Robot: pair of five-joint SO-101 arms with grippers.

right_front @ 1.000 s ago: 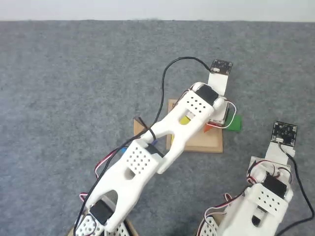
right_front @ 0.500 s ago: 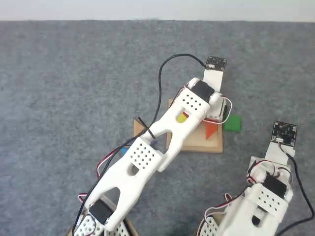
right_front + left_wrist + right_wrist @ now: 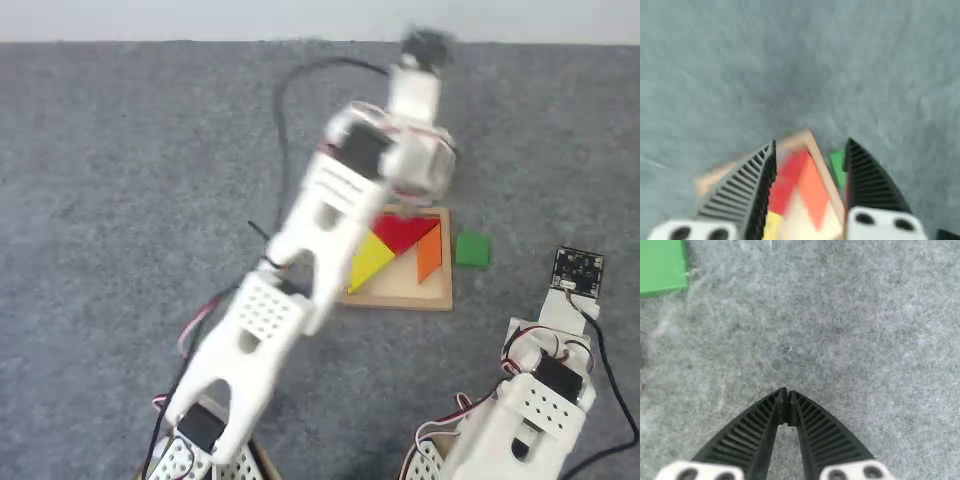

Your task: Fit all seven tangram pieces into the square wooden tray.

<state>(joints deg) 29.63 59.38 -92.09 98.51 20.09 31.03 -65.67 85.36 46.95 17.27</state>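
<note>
L gripper (image 3: pixel 810 145): jaws spread, empty, above tray (image 3: pixel 400 294) holding red piece (image 3: pixel 403 232), yellow piece (image 3: pixel 368 258), orange piece (image 3: pixel 430 252). Green square (image 3: pixel 472 249) on carpet (image 3: pixel 150 150) just beside tray. R gripper (image 3: pixel 786 394): jaws pressed together, empty.

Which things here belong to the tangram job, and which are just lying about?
Job: wooden tray; red piece, yellow piece and orange piece in it; green square beside it; left gripper, open.
Not in use: grey carpet; right gripper, shut.
</note>
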